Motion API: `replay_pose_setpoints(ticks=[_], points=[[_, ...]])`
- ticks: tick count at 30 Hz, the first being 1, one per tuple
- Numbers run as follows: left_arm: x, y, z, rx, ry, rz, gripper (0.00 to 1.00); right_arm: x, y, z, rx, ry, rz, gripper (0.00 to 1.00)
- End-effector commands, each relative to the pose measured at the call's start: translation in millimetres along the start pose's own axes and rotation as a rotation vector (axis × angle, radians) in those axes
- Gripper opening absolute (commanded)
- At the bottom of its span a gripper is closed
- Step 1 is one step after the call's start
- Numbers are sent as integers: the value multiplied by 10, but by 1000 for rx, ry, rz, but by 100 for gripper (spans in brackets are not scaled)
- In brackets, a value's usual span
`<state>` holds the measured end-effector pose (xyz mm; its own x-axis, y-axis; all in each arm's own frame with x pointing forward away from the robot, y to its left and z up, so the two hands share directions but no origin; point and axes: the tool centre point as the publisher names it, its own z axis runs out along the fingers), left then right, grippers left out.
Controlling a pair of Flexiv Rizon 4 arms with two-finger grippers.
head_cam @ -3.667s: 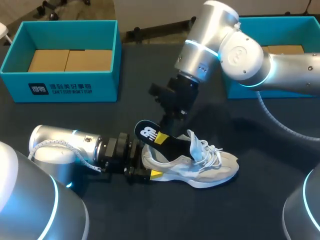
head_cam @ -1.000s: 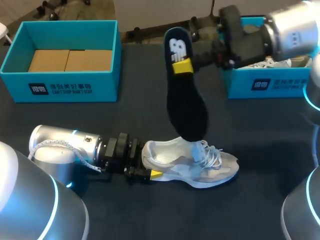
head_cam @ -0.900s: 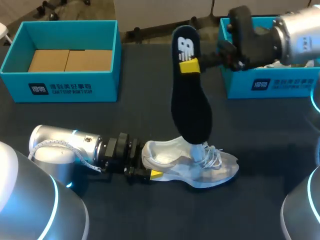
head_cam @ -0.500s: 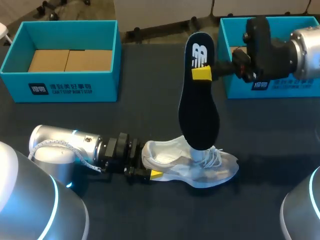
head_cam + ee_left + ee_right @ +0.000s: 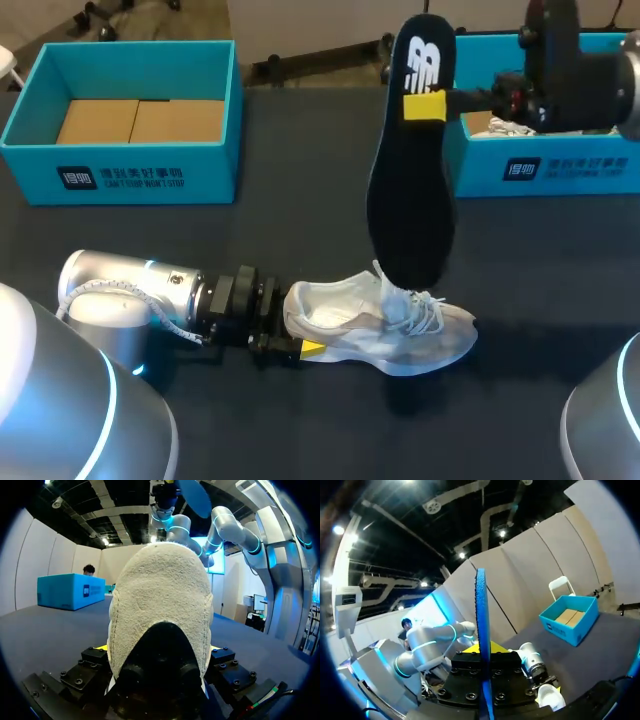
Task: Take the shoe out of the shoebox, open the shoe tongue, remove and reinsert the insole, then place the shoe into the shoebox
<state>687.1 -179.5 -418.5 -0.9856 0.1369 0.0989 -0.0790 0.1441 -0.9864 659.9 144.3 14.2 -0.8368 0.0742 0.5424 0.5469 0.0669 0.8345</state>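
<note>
Lifted insole [image 5: 410, 190] clear of shoe [image 5: 400, 335] and swung it rightward, heel end pinched in right gripper [image 5: 425, 105]. Clamping shoe's heel on tabletop [image 5: 250, 240] with left gripper [image 5: 297, 335]. Removal done; next, probably feeding toe end back into opening.

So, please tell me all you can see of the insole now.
The insole is black, thin and flat, foam-like, with a white logo near its heel. It hangs almost upright, heel up, toe down over the grey shoe; contact there is unclear. The right hand is shut on its heel part.
</note>
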Motion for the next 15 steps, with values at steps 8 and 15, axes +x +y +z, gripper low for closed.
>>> replay_pose_setpoints(ticks=[8,15], points=[[-19,31,8,1,0,0,0,26,-8,-51,3,-3,1,0],[-19,31,8,1,0,0,0,187,-7,-201,-77,-37,44,0]])
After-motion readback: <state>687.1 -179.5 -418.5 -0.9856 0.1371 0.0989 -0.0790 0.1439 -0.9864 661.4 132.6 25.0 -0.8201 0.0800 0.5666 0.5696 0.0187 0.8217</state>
